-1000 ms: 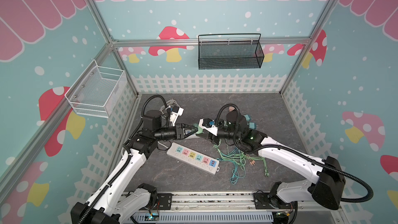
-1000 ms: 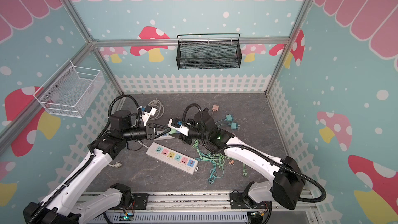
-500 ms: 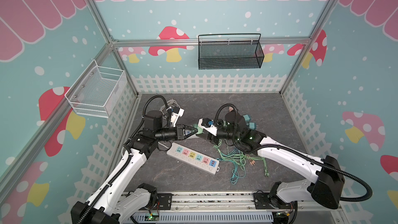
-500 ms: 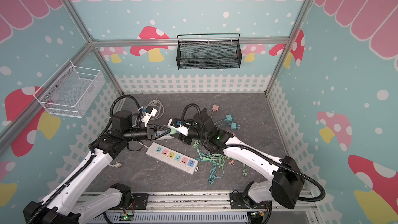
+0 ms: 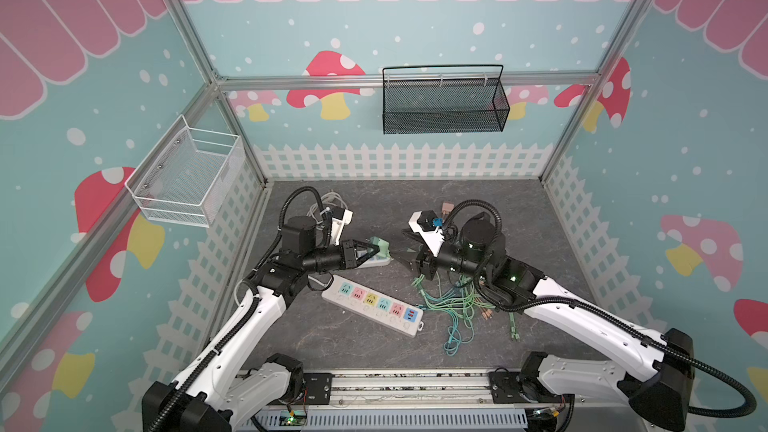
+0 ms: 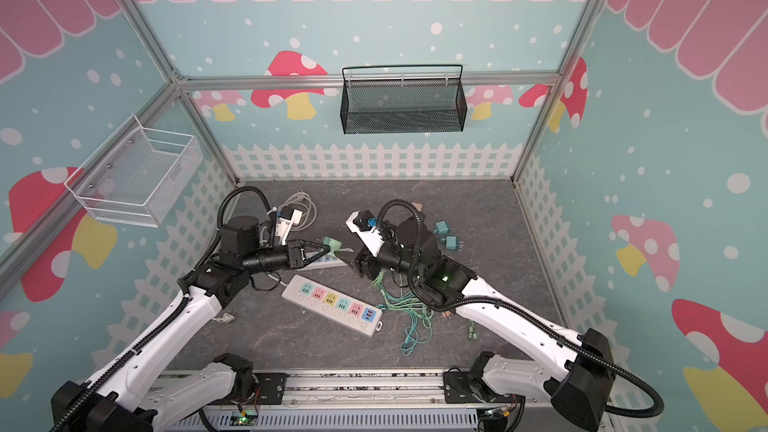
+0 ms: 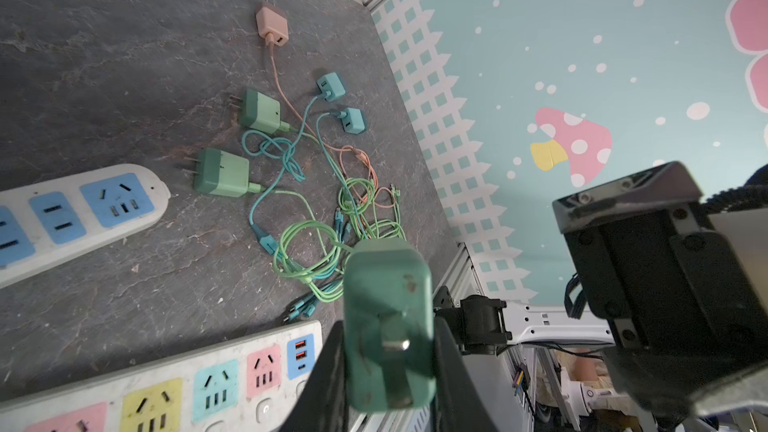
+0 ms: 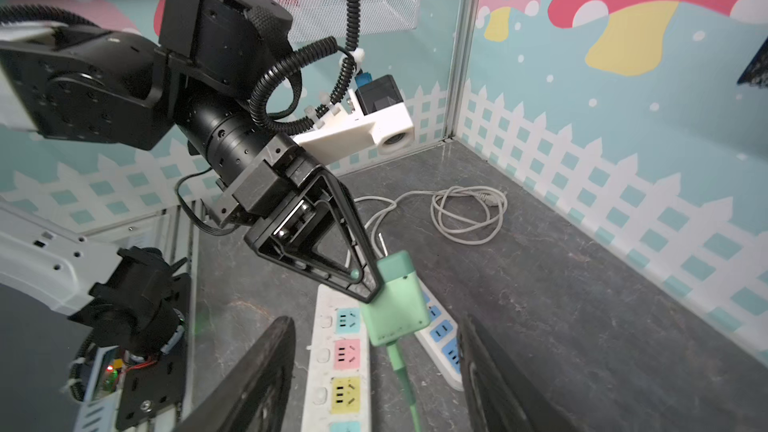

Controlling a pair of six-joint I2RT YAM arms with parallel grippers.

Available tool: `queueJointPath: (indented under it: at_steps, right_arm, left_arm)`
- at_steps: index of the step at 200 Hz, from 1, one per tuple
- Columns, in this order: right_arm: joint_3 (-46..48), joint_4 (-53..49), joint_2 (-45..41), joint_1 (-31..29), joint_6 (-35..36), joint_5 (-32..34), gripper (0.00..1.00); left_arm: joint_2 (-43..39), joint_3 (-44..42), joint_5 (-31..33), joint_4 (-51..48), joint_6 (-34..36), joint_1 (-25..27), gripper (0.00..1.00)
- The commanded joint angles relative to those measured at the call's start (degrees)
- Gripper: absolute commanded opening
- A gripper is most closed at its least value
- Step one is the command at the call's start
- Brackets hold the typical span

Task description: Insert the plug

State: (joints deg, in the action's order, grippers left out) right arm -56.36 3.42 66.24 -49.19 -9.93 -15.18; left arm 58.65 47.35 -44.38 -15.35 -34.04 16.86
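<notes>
The plug (image 5: 381,246) is a pale green charger block with a green cable. My left gripper (image 5: 376,249) is shut on it and holds it in the air above the blue-socket power strip (image 5: 376,261). In the left wrist view the plug (image 7: 388,317) sits clamped between both black fingers (image 7: 328,371), prongs toward the camera. The multicolour power strip (image 5: 376,305) lies just in front. My right gripper (image 5: 404,261) stands open a short way to the plug's right. In the right wrist view the plug (image 8: 395,301) hangs between its spread fingers (image 8: 257,367), touching neither.
A tangle of green and teal cables (image 5: 453,305) lies under the right arm. Several spare chargers (image 7: 220,172) rest on the grey floor behind it. A coiled white cord (image 8: 465,214) lies at the back left. Picket-fence walls enclose the floor on three sides.
My right gripper has opened, let go of the plug and drawn back to the right. My left gripper has shut on the plug and holds it alone.
</notes>
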Motion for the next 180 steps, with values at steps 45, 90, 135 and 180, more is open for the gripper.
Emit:
queueJointPath:
  at_steps: [45, 90, 135, 180]
  right_arm:
    - [12.6, 17.3, 0.3, -0.3, -24.8, -8.4, 0.62]
    - [13.8, 30.8, 5.9, -0.3, -32.8, -10.4, 0.65]
    - [10.5, 35.5, 11.9, -0.1, -36.5, -11.2, 0.67]
    - [8.8, 40.3, 14.1, 0.7, -39.9, -12.1, 0.67]
  left_arm:
    - [-7.4, -10.9, 6.3, 27.0, -6.8, 0.1, 0.0]
    - [-10.2, -14.9, 7.4, 33.5, -7.9, 0.0, 0.0]
    - [-13.2, -17.1, 7.9, 36.9, -8.6, 0.0, 0.0]
    - [-15.6, -18.8, 8.7, 38.9, -9.9, 0.0, 0.0]
